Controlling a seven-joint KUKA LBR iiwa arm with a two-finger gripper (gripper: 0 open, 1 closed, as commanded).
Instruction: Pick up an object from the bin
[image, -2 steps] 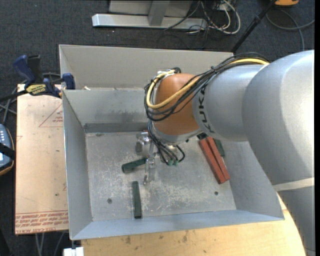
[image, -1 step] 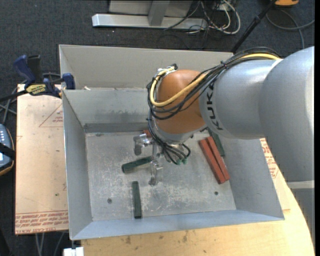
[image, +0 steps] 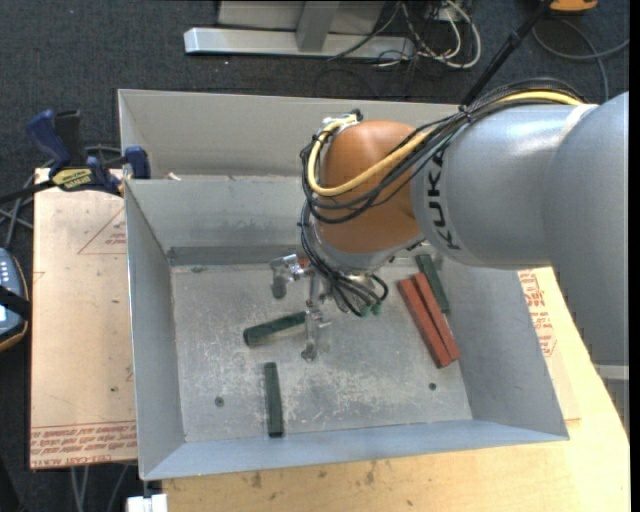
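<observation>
My gripper (image: 305, 318) down low near floor of grey bin (image: 150, 300), roughly mid-bin. Honestly can't tell if it's spread or pressed together, orange wrist cover (image: 365, 190) hides most of it. Slanted dark green bar (image: 272, 331) lies just left of gripper, its right end right at the tip; touching or not, can't say. Second green bar (image: 272, 398) near front wall, well apart. Two red bars and third green bar (image: 431, 278) side by side on the right.

Three green bars in all: one bar (image: 272, 331) just left of the claw (image: 312, 342), another bar (image: 272, 398) below and left of it, a third bar (image: 431, 278) to its right. Two red bars (image: 430, 322), also right of the claw.
</observation>
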